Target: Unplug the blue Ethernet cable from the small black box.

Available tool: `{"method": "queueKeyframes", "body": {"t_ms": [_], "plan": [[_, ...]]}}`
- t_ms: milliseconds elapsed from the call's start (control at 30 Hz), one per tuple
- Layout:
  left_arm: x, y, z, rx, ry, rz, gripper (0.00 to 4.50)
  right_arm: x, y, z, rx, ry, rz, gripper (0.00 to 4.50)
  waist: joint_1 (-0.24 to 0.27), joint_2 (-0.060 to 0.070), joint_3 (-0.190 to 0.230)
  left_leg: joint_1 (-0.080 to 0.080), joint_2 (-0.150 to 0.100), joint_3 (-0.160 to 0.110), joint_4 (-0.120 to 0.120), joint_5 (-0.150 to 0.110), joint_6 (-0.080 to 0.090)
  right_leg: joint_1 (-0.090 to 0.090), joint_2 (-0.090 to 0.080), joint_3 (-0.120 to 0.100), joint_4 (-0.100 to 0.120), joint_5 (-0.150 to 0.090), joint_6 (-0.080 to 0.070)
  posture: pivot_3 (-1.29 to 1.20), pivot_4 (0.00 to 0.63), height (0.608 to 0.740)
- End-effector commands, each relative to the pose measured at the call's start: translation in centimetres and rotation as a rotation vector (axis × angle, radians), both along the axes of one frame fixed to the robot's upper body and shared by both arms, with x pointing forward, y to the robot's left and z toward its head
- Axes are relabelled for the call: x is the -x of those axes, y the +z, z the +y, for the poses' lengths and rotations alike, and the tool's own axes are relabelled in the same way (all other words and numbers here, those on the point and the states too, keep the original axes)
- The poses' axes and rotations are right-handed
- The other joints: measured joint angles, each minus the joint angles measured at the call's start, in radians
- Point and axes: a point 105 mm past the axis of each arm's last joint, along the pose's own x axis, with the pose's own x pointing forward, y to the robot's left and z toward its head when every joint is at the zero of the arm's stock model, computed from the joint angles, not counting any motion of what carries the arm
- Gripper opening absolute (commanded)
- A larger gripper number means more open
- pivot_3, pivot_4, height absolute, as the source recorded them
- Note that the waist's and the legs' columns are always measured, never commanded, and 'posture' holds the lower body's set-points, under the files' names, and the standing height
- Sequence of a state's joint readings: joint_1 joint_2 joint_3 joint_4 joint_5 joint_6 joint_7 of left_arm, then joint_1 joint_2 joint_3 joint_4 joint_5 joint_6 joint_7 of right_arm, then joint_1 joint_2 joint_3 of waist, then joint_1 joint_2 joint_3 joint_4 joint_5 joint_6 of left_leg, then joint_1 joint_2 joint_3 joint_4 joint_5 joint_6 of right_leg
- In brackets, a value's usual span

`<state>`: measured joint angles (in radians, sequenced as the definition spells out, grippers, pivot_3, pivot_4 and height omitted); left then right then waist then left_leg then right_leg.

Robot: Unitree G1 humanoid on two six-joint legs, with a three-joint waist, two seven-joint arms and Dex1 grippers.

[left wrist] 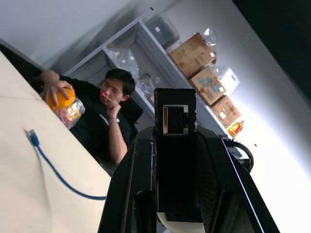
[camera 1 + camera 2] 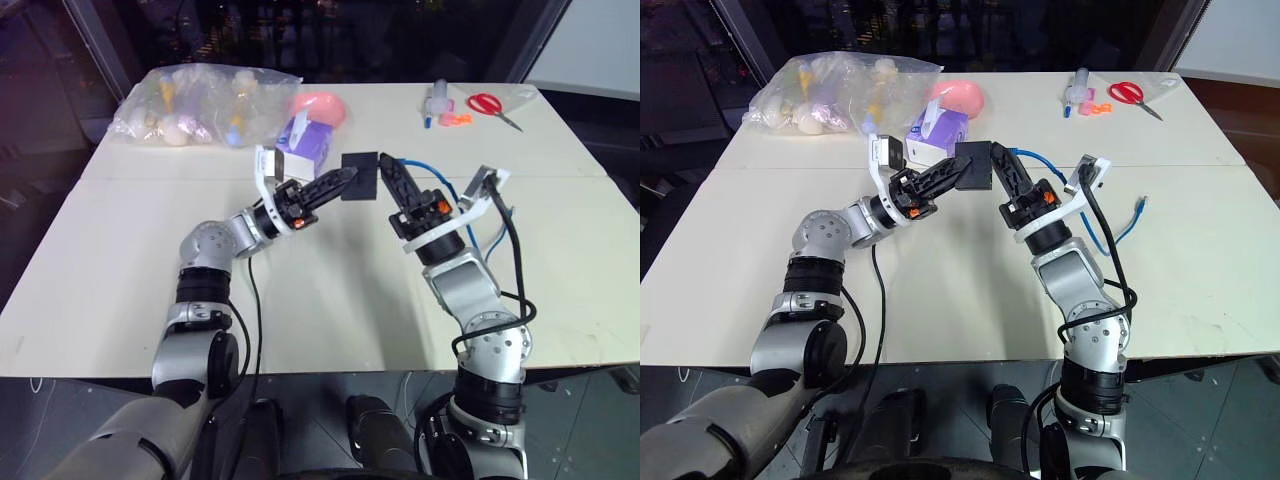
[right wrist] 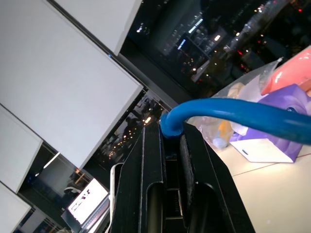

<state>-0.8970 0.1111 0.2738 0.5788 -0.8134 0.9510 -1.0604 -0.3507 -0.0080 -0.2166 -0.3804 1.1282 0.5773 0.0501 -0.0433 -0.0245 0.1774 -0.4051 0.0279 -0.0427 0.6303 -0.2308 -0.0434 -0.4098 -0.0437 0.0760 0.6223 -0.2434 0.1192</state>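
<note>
Your left gripper (image 2: 343,179) is clamped on the small black box (image 2: 360,176), holding it up off the table (image 2: 300,290) in front of the purple tissue box (image 2: 305,140). Your right gripper (image 3: 167,131) is pinched shut on the blue Ethernet cable (image 3: 233,114) right beside the box; its loose end trails across the table.

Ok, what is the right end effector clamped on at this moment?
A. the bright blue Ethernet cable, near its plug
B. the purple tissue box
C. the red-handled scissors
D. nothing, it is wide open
A: in the right wrist view the black fingers of the right end effector are pinched shut on the bright blue Ethernet cable, right beside the small flat matte black box that the left end effector holds.
</note>
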Motion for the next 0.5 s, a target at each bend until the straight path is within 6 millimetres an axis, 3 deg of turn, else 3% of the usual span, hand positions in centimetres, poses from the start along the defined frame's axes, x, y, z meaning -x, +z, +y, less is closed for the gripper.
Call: {"method": "queueKeyframes", "body": {"t_ms": [33,133,267,400,500], "plan": [[-2.1,2.1,3.7,-0.003,0.170,-0.080,0.49,-0.4,0.9,-6.6,-0.004,-0.240,-0.026,0.03,0.000,0.000,0.000,-0.001,0.000,0.000,0.000,0.000,0.000,0.000,0.000,0.000,-0.001,0.000,0.000,0.00,0.150,0.740],[-3.2,1.6,4.4,-0.055,0.245,-0.076,0.49,-0.6,0.3,-8.8,0.066,-0.312,-0.003,0.03,0.001,0.000,0.000,-0.002,0.000,0.001,0.000,0.000,0.000,0.000,-0.001,0.000,-0.005,0.000,0.000,0.00,0.150,0.740],[-4.6,0.9,3.7,-0.196,0.397,-0.172,0.49,-1.4,-0.9,-11.3,0.114,-0.398,0.072,0.03,0.010,0.000,0.000,-0.001,0.000,0.001,-0.003,0.000,0.000,0.000,-0.001,0.000,-0.005,0.000,0.001,0.00,0.150,0.740],[-5.4,0.4,0.5,-0.389,0.563,-0.422,0.49,-4.2,-3.8,-13.3,0.227,-0.507,0.266,0.03,0.020,0.000,0.000,-0.002,0.000,0.003,-0.002,0.000,0.000,0.000,-0.001,0.001,-0.007,0.001,0.001,0.00,0.150,0.740],[-5.6,-0.4,-1.6,-0.460,0.654,-0.517,0.49,-6.6,-5.1,-13.9,0.257,-0.525,0.382,0.03,0.023,0.000,0.000,-0.002,0.000,0.007,-0.001,0.000,0.000,-0.001,-0.001,0.005,-0.008,0.000,0.000,0.00,0.150,0.740]]}}
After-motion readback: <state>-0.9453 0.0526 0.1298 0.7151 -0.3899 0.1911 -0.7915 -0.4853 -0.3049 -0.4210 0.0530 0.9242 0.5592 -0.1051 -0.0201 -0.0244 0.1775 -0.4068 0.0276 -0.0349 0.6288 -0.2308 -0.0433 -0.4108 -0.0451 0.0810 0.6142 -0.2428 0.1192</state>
